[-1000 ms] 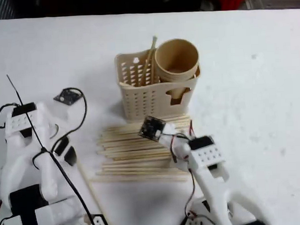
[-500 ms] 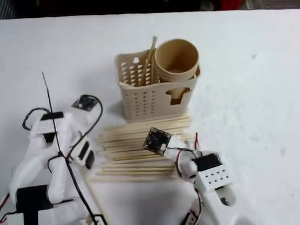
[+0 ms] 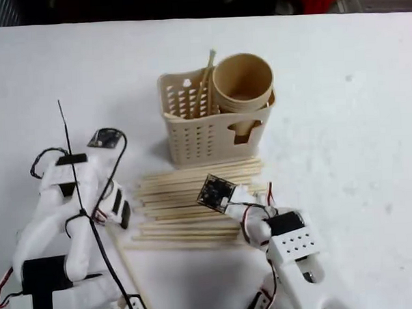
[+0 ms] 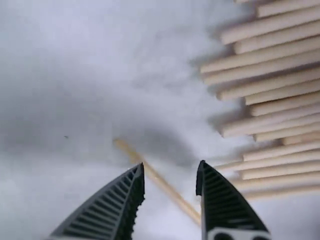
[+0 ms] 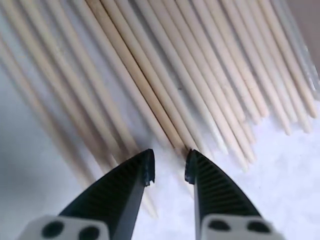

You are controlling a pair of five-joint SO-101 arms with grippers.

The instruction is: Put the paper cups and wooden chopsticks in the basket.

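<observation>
The left gripper [image 4: 170, 167], jaws parted, straddles a stray chopstick [image 4: 150, 174]; it should drop lower, seemingly, then pinch that stick alone, clear of the pile [image 4: 270, 90] beside it.

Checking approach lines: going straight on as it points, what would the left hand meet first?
Probably the lone chopstick on the table just ahead of the left hand; depth is unclear.
</observation>
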